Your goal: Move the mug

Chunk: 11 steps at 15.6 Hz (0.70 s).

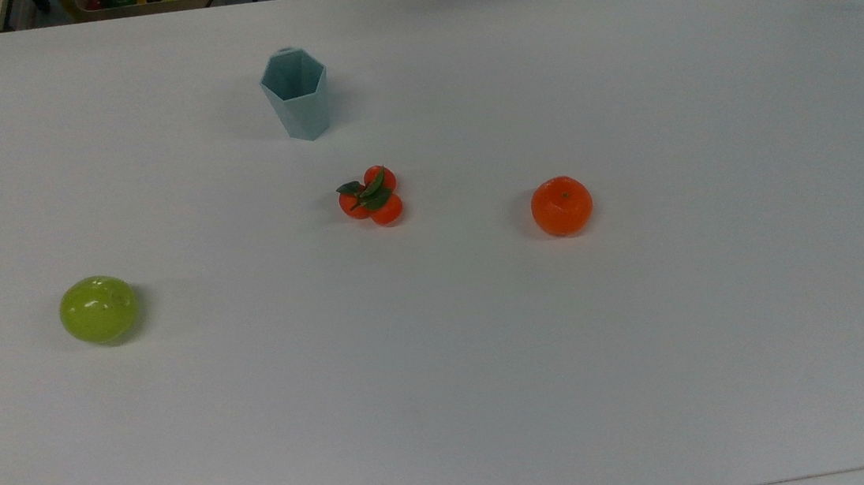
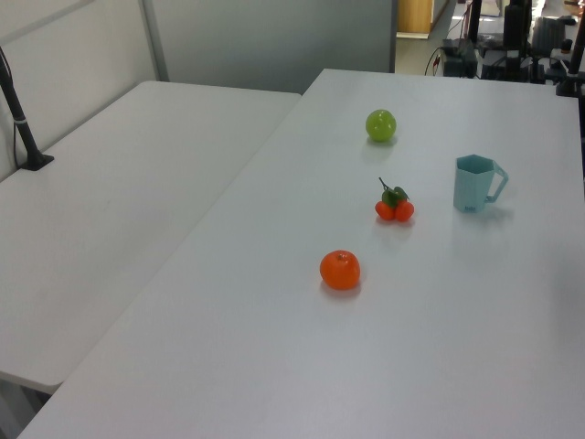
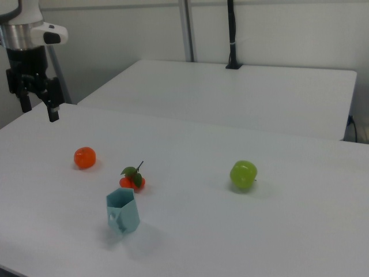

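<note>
The mug [image 1: 295, 93] is a pale teal faceted cup standing upright on the white table [image 1: 647, 333], near the far edge in the top view. Its looped handle points to the left view's right, where the mug [image 2: 473, 183] stands beyond the small fruit cluster. In the right view the mug [image 3: 123, 212] sits at the front. My gripper [image 3: 39, 109] hangs high at the right view's upper left, well above the table and far from the mug. Its fingers are open with nothing between them.
A green apple [image 1: 98, 309], a cluster of small red-orange fruits with leaves [image 1: 371, 197] and an orange [image 1: 562, 205] lie spread across the table. A second white table [image 2: 110, 210] adjoins it on the left view's left, with a black post [image 2: 20, 114].
</note>
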### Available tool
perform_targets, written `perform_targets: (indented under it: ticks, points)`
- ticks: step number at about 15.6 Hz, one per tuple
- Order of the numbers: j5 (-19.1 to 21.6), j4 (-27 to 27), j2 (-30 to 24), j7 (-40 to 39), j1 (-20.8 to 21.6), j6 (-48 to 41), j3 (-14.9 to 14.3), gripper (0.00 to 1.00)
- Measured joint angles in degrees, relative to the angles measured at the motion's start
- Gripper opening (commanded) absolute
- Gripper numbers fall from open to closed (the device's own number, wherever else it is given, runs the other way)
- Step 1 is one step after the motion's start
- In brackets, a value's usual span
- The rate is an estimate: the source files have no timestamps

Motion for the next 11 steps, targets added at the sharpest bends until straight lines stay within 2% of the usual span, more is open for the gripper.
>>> perform_targets:
  ticks: [3, 6, 9, 11]
  points:
    - [0.0, 2.0, 2.4, 1.7, -1.8, 0.8, 2.8, 1.0]
    - [0.0, 3.9, 6.0, 1.7, -2.9, 6.4, 2.9, 1.0]
    - [0.0, 3.8, 7.6, 1.4, -2.5, 13.1, 1.9, 1.0]
    - [0.0, 3.5, 8.0, -1.8, -0.6, 16.2, -0.8, 1.0]
